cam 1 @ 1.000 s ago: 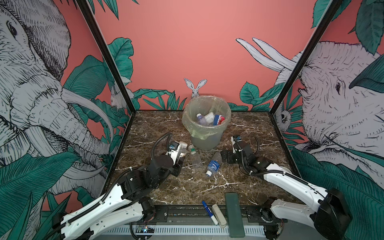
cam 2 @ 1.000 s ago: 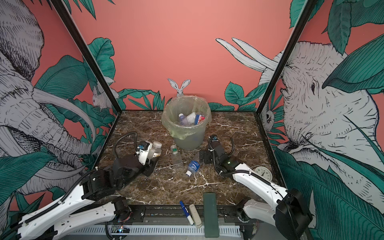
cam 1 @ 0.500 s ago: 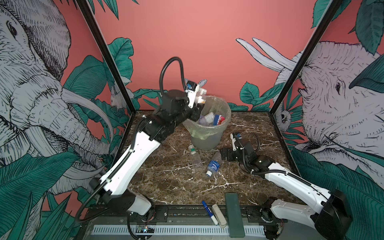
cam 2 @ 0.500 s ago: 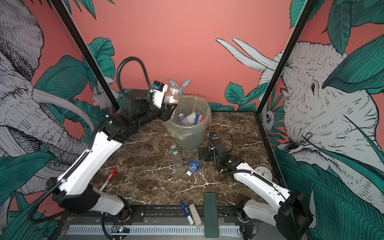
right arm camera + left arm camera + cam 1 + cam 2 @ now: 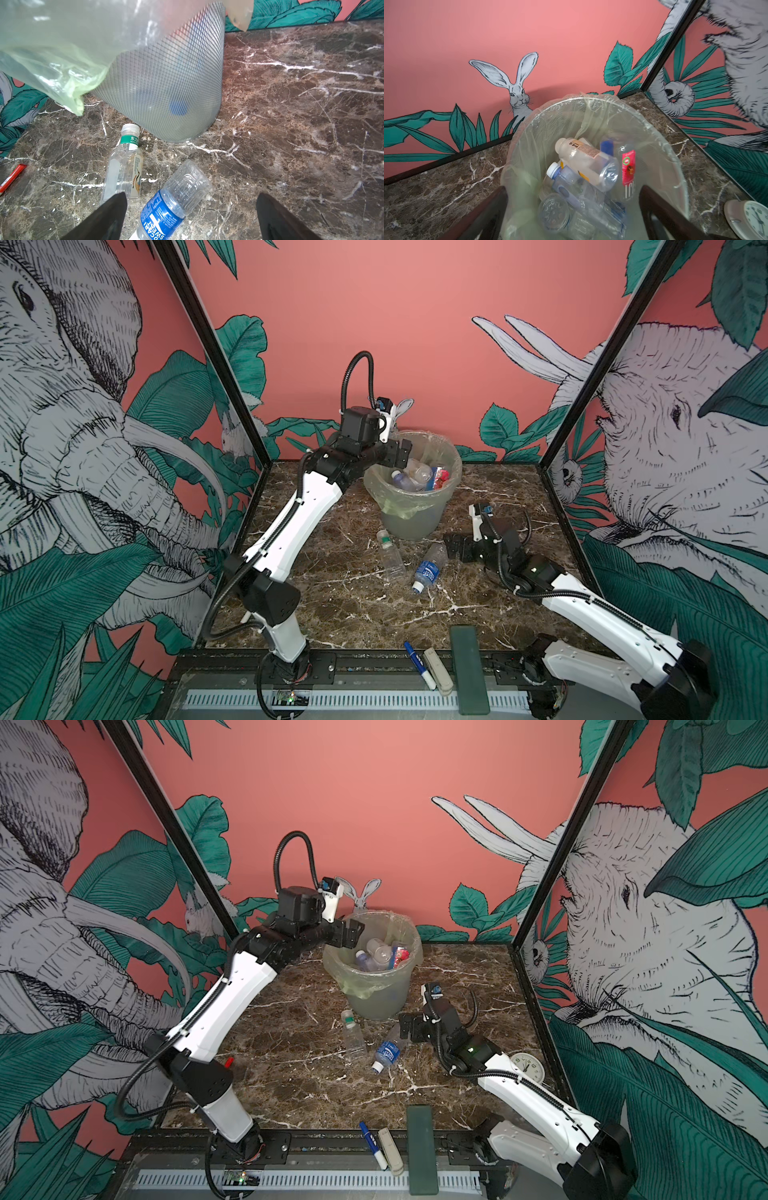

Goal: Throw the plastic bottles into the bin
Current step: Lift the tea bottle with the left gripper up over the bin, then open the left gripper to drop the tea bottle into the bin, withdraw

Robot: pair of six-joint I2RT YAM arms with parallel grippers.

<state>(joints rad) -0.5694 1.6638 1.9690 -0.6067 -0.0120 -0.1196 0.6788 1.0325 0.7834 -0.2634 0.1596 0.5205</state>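
Left gripper (image 5: pixel 573 188) gapes empty over the bin (image 5: pixel 550 124). Right gripper (image 5: pixel 191 197), open, should centre the blue-labelled bottle (image 5: pixel 166 212) between its fingers (image 5: pixel 104 220)

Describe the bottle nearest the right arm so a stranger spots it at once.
Find the round translucent grey bin with the pale green bag. Two clear plastic bottles lie on the marble tabletop before it; yours is the blue-labelled bottle, not the green-collared bottle.

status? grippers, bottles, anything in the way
Left gripper open, empty, above bin. Right gripper open, low at blue-label bottle; green-banded bottle beside it on table. Nothing blocks the pick.
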